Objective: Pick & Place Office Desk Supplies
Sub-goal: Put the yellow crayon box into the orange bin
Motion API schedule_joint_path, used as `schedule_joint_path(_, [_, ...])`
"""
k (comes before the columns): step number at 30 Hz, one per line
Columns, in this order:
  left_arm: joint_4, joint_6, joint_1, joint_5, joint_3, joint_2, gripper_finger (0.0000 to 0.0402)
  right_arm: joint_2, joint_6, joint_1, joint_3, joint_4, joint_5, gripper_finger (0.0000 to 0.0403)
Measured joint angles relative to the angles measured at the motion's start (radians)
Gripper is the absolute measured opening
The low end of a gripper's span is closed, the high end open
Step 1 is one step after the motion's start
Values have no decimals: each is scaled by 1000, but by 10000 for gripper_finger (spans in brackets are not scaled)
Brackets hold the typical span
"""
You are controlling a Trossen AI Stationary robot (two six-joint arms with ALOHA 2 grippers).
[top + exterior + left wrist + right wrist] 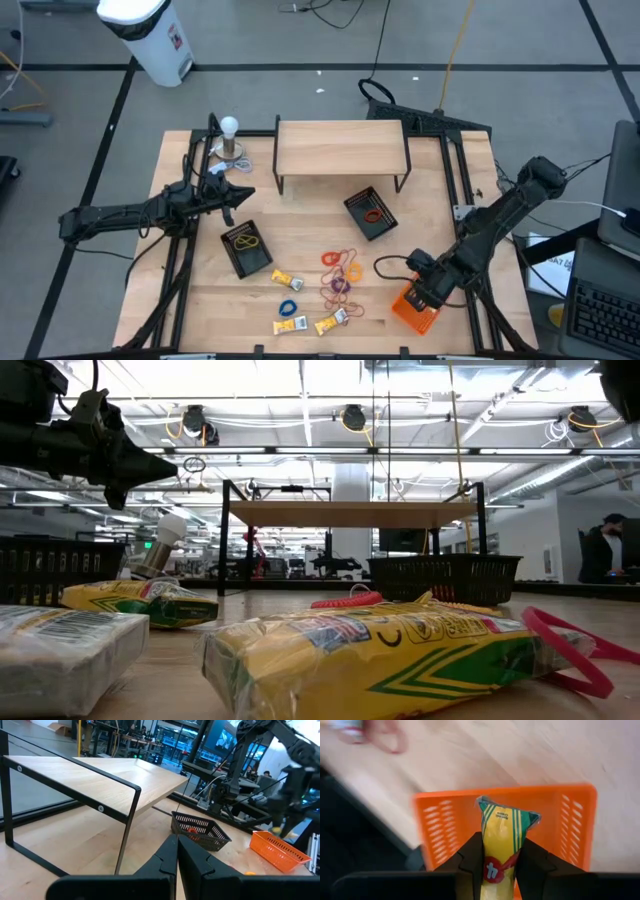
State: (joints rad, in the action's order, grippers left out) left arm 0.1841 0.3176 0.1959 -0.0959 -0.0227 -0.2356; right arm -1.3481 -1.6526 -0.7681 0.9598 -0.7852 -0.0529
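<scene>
Front and center in the right wrist view is a yellow packet (501, 845), pinched between the right gripper (501, 865) fingers and hanging right over the orange tray (575, 820). So the step in hand looks like the drop-off: packet already picked, carried to the tray, not let go yet. From above, the tray (415, 308) sits at the table's (300, 230) near right corner with the right gripper (428, 290) directly above it. Next move, I'd guess, is just ease down a bit and open the fingers so the packet lands inside the walls and not across the rim; it looks about as long as the tray is deep, so the angle matters. Left of the tray there's still a loose pile of rubber bands (340, 272) and 3 more packets (305, 310), so plenty left to do. Further left of the tray is 1 black mesh tray (246, 248), and another (371, 213) sits beyond it toward the shelf (340, 148). Left gripper (238, 193) is clenched on nothing, parked well left of the tray near the shelf's end.
</scene>
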Motion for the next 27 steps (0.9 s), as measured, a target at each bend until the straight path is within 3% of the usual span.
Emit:
schedule_joint_path(12, [8, -1, 0, -2, 0, 0, 10, -14, -63, 0, -149, 148, -31, 74])
schedule_joint_path(27, [7, 0, 0, -1, 0, 0, 10, -14, 114, 0, -149, 170, -27, 92])
